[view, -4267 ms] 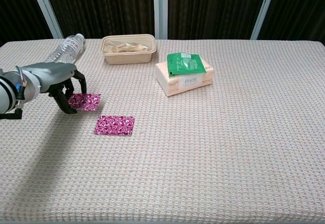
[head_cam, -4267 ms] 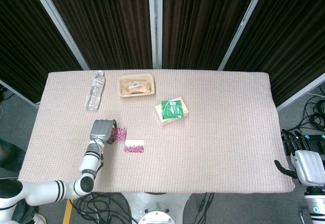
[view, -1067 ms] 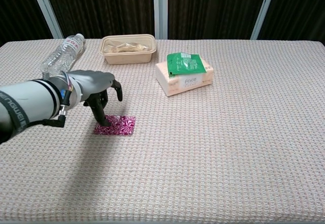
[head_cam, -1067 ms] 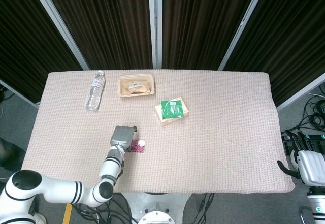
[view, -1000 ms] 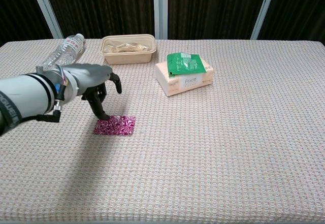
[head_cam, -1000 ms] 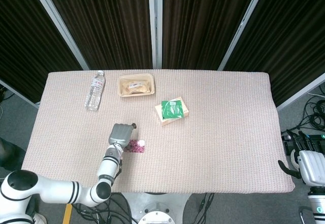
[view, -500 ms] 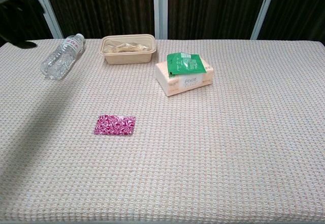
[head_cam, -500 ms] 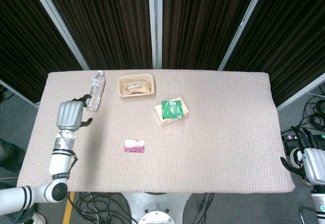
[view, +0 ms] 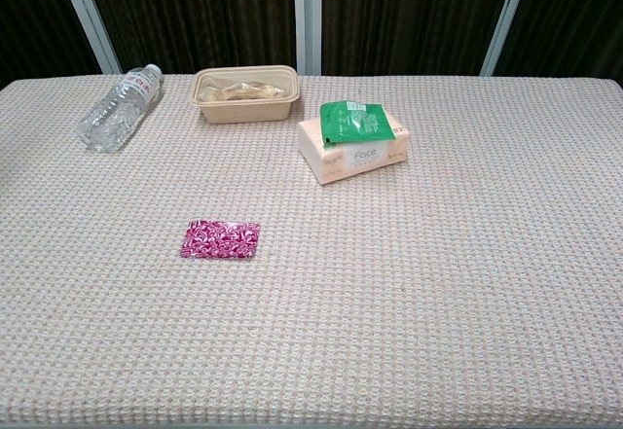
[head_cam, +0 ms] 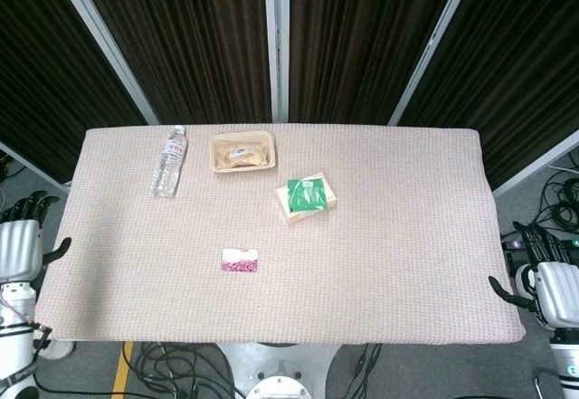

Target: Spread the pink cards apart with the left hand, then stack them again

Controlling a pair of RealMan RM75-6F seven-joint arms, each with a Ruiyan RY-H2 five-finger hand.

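both hands are off the table right now. the left hand (head_cam: pixel 18 245) hangs past the left edge, fingers apart with nothing in them, and the right hand (head_cam: pixel 554 290) sits past the right edge near the front corner, fingers loosely spread and empty too. neither one shows in the chest view.

the pink cards (head_cam: pixel 240 260) lie flat as one neat pile on the woven table cover (head_cam: pixel 398 227), toward the front and left of center. from the chest view the pink cards (view: pixel 219 238) look lined up, with just a sliver of offset along the top right edge, so stacked rather than spread.

other stuff on the table: a clear water bottle (head_cam: pixel 168 161) lying on its side near the back left, a tan food tray (head_cam: pixel 242 152) just to the right of it with something pale inside, and a tissue box (head_cam: pixel 309 197) with a green packet (view: pixel 356 121) resting on top, closer to the middle. all of those sit well apart from the cards.
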